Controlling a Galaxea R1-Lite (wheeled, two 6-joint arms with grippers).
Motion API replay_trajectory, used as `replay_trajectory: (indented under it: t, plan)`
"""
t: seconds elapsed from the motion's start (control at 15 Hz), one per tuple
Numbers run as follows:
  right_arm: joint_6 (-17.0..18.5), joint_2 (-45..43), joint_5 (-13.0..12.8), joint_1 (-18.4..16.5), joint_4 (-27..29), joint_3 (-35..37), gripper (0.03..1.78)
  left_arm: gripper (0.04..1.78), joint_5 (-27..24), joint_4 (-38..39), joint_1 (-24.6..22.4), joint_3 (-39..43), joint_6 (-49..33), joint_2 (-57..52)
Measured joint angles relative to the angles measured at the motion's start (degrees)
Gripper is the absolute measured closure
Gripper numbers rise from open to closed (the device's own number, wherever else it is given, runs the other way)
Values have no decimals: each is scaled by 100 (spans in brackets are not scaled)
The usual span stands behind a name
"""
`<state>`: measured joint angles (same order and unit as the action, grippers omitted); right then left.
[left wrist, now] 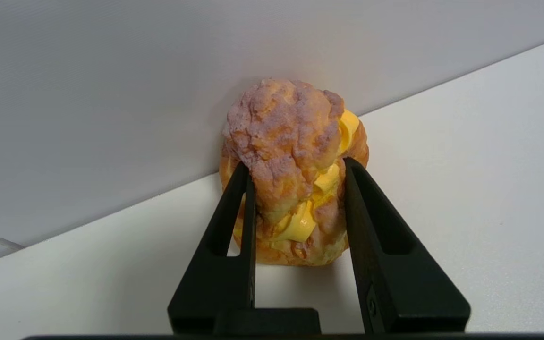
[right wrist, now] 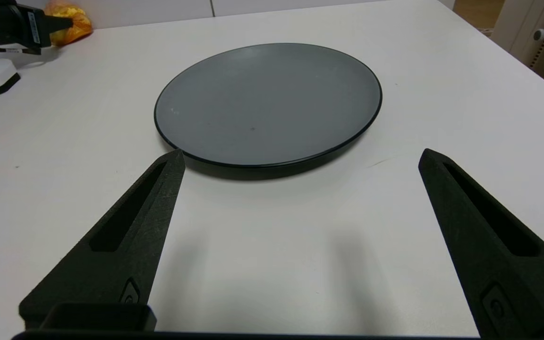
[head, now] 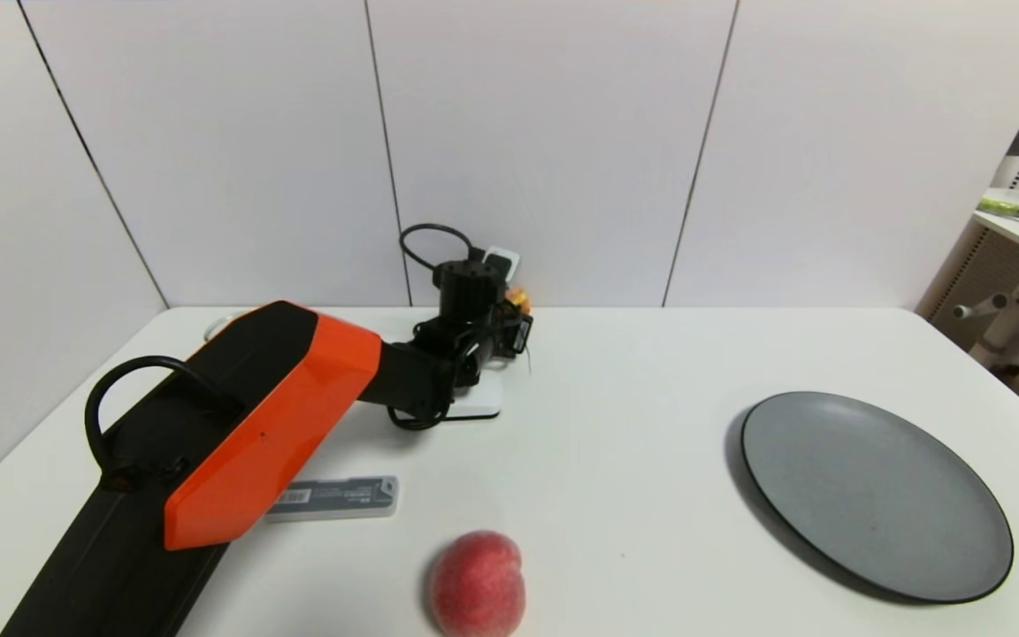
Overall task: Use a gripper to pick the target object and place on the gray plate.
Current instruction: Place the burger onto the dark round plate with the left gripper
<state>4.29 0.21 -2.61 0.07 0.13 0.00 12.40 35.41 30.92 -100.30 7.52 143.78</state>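
Note:
The cream puff [head: 520, 299], golden-brown with yellow filling, rests on the white table against the back wall. It sits in the middle of the left wrist view [left wrist: 286, 132] and shows far off in the right wrist view [right wrist: 71, 21]. My left gripper [head: 509, 314] [left wrist: 295, 163] has a finger pressed on each side of the puff, shut on it. The gray plate [head: 872, 495] [right wrist: 267, 99] lies empty at the table's right. My right gripper [right wrist: 301, 152] is open and empty over the table just short of the plate's rim; it does not show in the head view.
A red-pink peach [head: 477, 584] sits at the front middle. A flat gray box [head: 333, 497] lies beside my left arm. A white flat block [head: 478, 402] lies under the left wrist. The wall stands right behind the puff.

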Motion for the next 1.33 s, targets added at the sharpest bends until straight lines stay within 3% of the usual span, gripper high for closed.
replay_trajectory:
  t: [0.33, 0.67, 1.0, 1.33]
  plan:
    - [0, 0, -2, 0, 0, 0, 10, 123, 0, 0, 74, 168, -2, -229]
    - [0, 0, -2, 0, -4, 0, 10, 123, -33, -13, 351, 944, -2, -883]
    - [0, 0, -2, 0, 0, 0, 10, 123, -48, -110, 1014, 1313, 16, -1492]
    - [0, 0, -2, 0, -2, 0, 10, 123, -215, -229, 1818, 794, -39, -1440]
